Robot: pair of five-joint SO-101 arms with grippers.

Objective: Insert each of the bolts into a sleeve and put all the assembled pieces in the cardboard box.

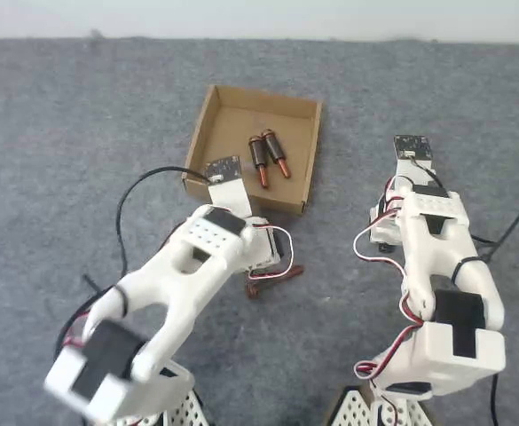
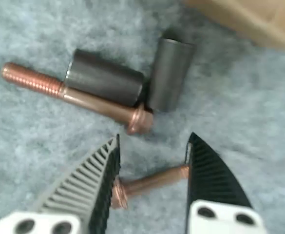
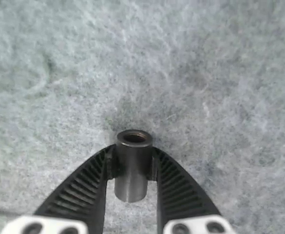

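Note:
On the grey carpet lie two loose copper bolts and two dark sleeves. My left gripper [image 2: 154, 139] hangs open low over one bolt [image 2: 149, 183], which lies crosswise between its fingers. The other bolt [image 2: 74, 95] rests against a lying sleeve [image 2: 105, 78], with a second sleeve [image 2: 169, 73] beside it. My right gripper [image 3: 132, 151] is shut on a third sleeve [image 3: 131, 170], held with its bore toward the camera above bare carpet. The cardboard box [image 1: 208, 124] holds two assembled pieces [image 1: 270, 158]. From above, a bolt [image 1: 275, 277] pokes out beside the left arm [image 1: 210, 240].
The box's near wall [image 2: 249, 19] stands just beyond the loose parts. The right arm [image 1: 432, 222] stands to the right of the box over open carpet. Cables trail on the carpet by the left arm's base [image 1: 130, 200].

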